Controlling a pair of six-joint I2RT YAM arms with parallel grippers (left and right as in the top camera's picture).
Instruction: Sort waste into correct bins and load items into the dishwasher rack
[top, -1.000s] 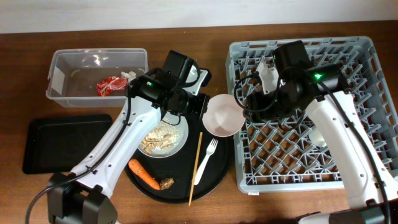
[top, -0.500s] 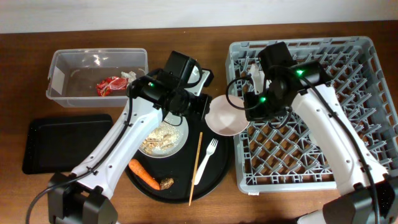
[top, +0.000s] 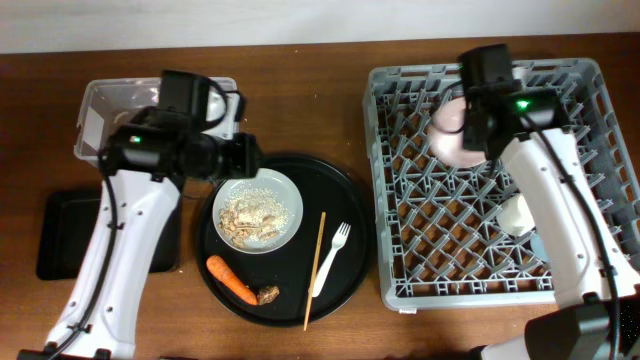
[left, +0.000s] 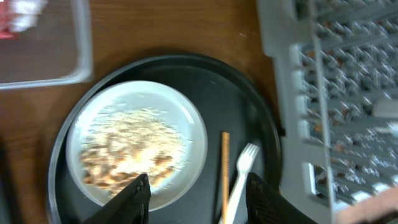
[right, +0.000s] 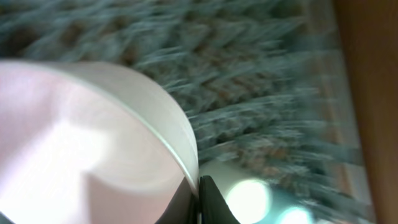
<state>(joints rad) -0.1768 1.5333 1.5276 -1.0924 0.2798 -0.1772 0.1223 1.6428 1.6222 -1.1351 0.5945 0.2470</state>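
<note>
My right gripper (top: 468, 128) is shut on the rim of the pink bowl (top: 448, 135), which hangs tilted over the far left part of the dishwasher rack (top: 480, 250). In the right wrist view the fingertips (right: 200, 198) pinch the pink bowl's (right: 93, 143) wall. My left gripper (left: 202, 202) is open and holds nothing, above the round black tray (left: 249, 112) beside the plate (left: 137, 143) of pale crumbs. In the overhead view the left gripper (top: 238, 155) is between the clear tub (top: 100, 135) and the plate (top: 258, 212). A chopstick (top: 314, 270) and a white fork (top: 331, 258) lie on the tray.
An orange carrot (top: 230, 279) and a brown lump (top: 268, 295) lie on the round tray's (top: 345, 200) near side. The shallow black rectangular tray (top: 70, 230) sits at the left. A cream cup (top: 517, 215) stands in the rack. A bit of red wrapper (left: 9, 25) shows in the tub (left: 50, 62).
The right arm closed on the pink bowl at the tray's edge and carried it over the rack. The left arm swung left toward the tub and its jaws opened.
</note>
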